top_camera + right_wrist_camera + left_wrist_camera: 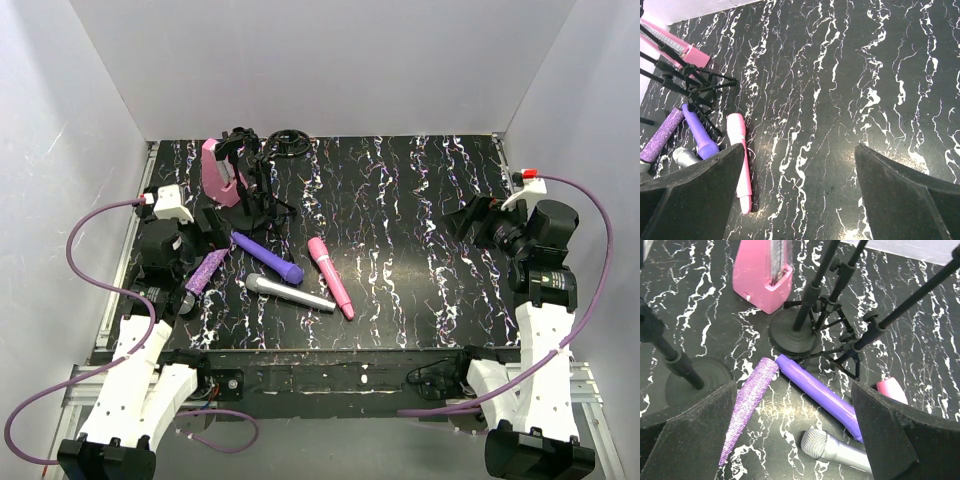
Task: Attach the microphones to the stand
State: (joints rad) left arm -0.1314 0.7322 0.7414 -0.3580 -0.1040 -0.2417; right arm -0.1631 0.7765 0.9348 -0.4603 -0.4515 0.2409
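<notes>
The stand (258, 180), a cluster of black poles, a round base and folding legs, sits on the marbled black table (420, 200), and none of the four microphones is on it. All four lie flat on the near side of the stand. The dark purple microphone (268, 258) lies closest, one end almost at the stand's legs and the rest slanting away to the stand's right. The glittery purple microphone (206, 273) lies to the near left of the stand; its blunt end is just beside the dark purple one's end, and its silver head points away from the stand. The silver-grey microphone (290, 293) lies farther from the stand than the dark purple one, with its mesh head nearest the glittery one. The pink microphone (331, 278) lies to the near right of the stand, just beyond the dark purple one. A pink box (214, 168) stands just left of the stand. The left gripper (208, 232) hangs near the stand's left, above the glittery microphone, its jaws spread wide and holding nothing. The right gripper (472, 218) is well to the stand's right over bare table, also wide open with nothing between its jaws.
</notes>
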